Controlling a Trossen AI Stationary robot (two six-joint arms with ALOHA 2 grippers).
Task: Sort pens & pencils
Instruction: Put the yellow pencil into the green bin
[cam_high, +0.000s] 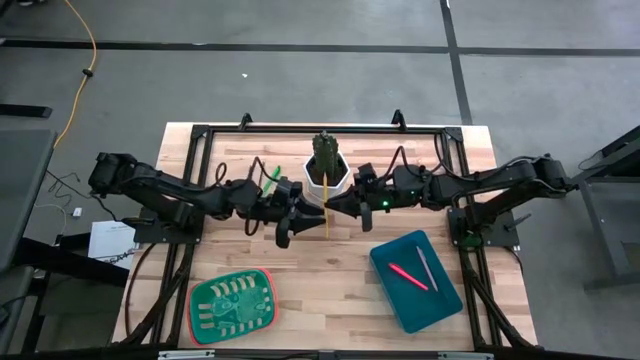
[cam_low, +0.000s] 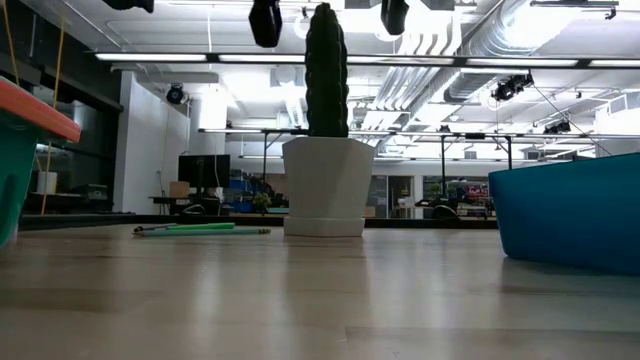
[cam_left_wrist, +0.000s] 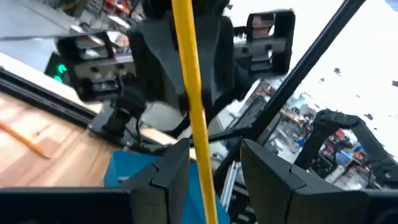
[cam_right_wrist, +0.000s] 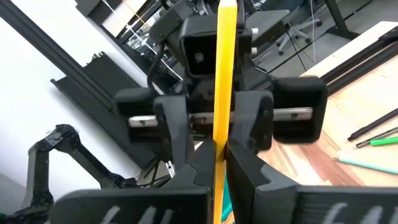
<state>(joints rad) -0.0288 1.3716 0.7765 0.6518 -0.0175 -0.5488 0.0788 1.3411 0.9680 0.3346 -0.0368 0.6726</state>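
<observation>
A yellow pencil hangs in the air over the table's middle, tilted steeply with its far end up and its near end down, just in front of a white pot with a cactus. My right gripper comes from the right and is shut on it. My left gripper comes from the left. It is open, and its fingers stand on either side of the pencil. A pink pen and a grey pen lie in the blue bin. A green pen and thin sticks lie on the table left of the pot. My right gripper pinches the yellow pencil near its middle between its two fingers. It comes level from the table's right, with the fingers across the pencil. The pencil is lifted clear of the table.
The cactus pot stands close behind both grippers. A green tray sits near the left front edge and the blue bin near the right front. More pens and pencils lie left of the pot, and one pencil lies on the wood.
</observation>
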